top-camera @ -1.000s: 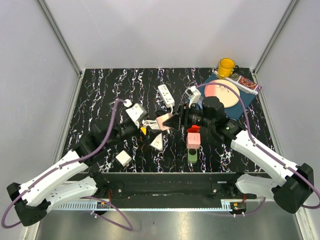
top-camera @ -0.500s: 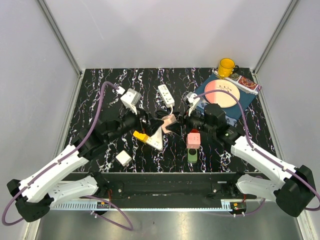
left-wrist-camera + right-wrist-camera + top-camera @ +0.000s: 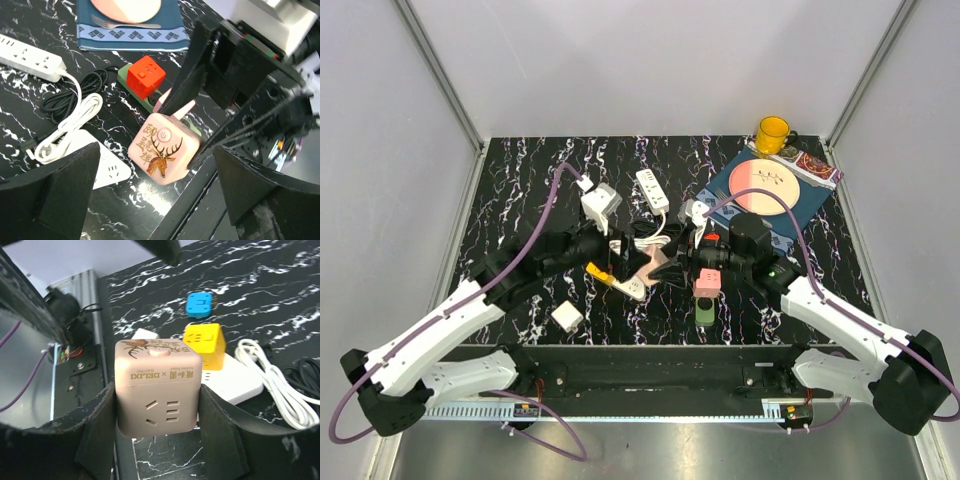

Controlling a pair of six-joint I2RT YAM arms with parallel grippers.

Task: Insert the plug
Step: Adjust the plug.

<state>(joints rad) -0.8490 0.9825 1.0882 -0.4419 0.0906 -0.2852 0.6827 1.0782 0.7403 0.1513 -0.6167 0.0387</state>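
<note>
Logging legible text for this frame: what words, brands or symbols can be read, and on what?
"DELIXI ×": side face of the pink cube socket.
Tiny line beneath it, and the Chinese characters after it and on its top face: too small or stylised to read.
Power symbol: top button.
Nothing else legible.

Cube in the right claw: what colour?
Pale pink cube with a brown deer print; left wrist view.

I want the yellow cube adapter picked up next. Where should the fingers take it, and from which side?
Grip the yellow cube on two opposite flat side faces, the pair not facing the white strip beside it, descending from above. Its top and sides are exposed, and the blue cube stands apart behind it, so a top-down approach looks clearest.
</note>
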